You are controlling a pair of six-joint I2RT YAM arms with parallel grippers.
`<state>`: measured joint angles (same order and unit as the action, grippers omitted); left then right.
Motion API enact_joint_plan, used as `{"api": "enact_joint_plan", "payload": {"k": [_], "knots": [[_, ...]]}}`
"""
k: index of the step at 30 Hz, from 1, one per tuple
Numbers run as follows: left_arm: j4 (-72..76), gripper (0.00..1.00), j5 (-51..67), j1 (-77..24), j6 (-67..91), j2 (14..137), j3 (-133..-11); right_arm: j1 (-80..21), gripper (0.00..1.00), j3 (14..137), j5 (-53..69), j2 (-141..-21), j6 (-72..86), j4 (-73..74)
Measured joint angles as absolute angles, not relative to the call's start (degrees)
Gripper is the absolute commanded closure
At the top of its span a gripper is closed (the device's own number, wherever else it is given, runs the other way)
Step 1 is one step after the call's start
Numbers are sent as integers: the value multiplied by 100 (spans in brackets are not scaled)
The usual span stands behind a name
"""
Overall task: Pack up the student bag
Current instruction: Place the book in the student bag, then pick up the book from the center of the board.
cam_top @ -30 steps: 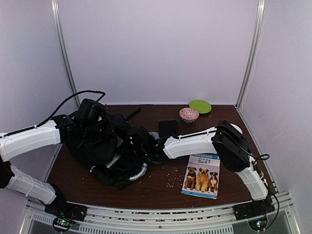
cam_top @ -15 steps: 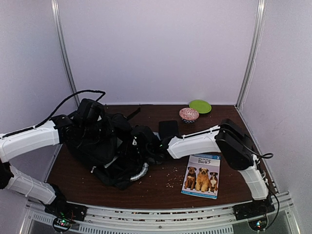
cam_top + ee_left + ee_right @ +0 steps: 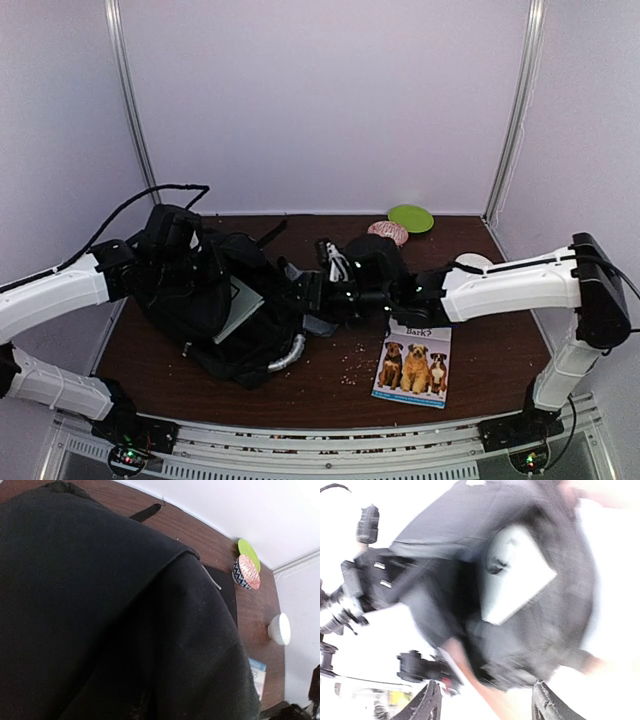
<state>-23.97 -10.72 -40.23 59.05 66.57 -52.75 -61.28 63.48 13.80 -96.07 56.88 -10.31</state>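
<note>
The student bag [image 3: 205, 300] is a large black fabric bag lying left of centre, with its silvery handle [image 3: 288, 352] at the near end. A pale grey notebook [image 3: 241, 306] shows inside its opening, and also in the blurred right wrist view [image 3: 515, 580]. My left gripper [image 3: 172, 238] is at the bag's far left top and holds the fabric up. Black cloth [image 3: 125, 620] fills the left wrist view and hides its fingers. My right gripper [image 3: 312, 291] is at the bag's right edge, open and empty [image 3: 487, 695].
A dog book [image 3: 413, 362] lies front right, with crumbs [image 3: 350, 366] beside it. A patterned bowl [image 3: 387, 232], a green plate [image 3: 411, 217] and a white bowl [image 3: 470, 263] stand at the back right. A flat black case [image 3: 225, 590] lies by the bag.
My right arm has stretched out to the right and its gripper has drawn back from the bag's opening. The notebook now shows inside the bag. My left gripper has shifted slightly left.
</note>
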Motion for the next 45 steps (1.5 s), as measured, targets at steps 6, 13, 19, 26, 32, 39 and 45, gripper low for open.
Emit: {"api": "enact_joint_plan", "payload": {"k": [6,13,19,26,32,39,45], "knots": [[-2436,3,-1048,-4029,5028,6086,-4729,-5933,35,4587,307,-7483,5177,99],[-2969,2,-1702,-4869,4311,4993,-4685,-4989,29,3024,-781,-5065,5199,1138],[-3301,2,-2427,-6195,4180,5459,-5535,-4401,28,1898,-947,-4189,5618,1772],[-2958,10,-2078,-6641,3863,7223,-6469,-3892,29,1212,-799,-4099,5992,1769],[-2587,20,-947,-6805,3527,8842,-7439,-3682,31,1024,-565,-4508,6097,1238],[-2248,34,-71,-6895,3291,10033,-8256,-3586,37,991,-283,-5137,6200,314],[-2112,39,340,-6895,3212,10901,-8562,-3586,41,902,51,-5511,6396,-451]]}}
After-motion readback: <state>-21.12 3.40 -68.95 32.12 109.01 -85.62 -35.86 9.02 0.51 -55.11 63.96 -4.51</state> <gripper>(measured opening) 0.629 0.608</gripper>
